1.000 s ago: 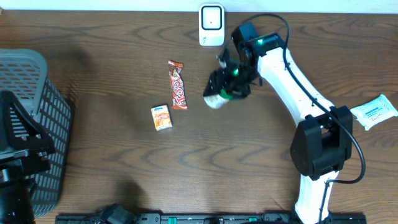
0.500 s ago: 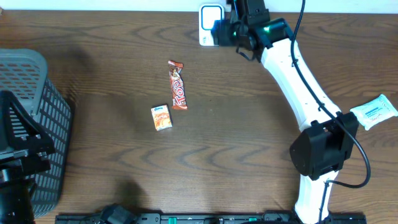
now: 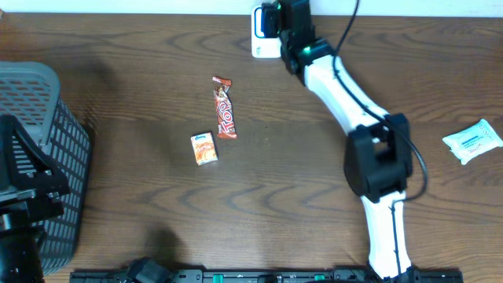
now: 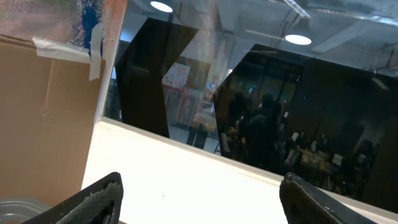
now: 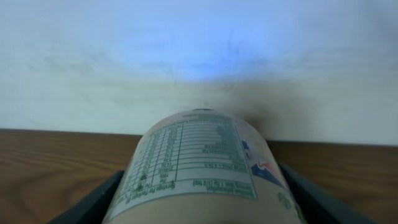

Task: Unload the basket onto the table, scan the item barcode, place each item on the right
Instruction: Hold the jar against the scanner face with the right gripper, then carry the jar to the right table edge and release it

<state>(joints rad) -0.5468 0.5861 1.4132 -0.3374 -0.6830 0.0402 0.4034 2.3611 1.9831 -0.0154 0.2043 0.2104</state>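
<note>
Only from the right wrist is the container (image 5: pixel 199 155) seen, gripped between the fingers of the right hand (image 5: pixel 202 196), its printed table too small to be read. Overhead it is hidden at the scanner (image 3: pixel 267 35) by the surface (image 3: pixel 275 181) far edge. The left hand (image 4: pixel 205 199) is spread wide, nothing gripped. "Top" is read on the candy bar (image 3: pixel 225 108)

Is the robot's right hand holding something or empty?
Holding. The right gripper is shut on a round white container with a printed label, wedged between its jaws in the wrist view.
</note>
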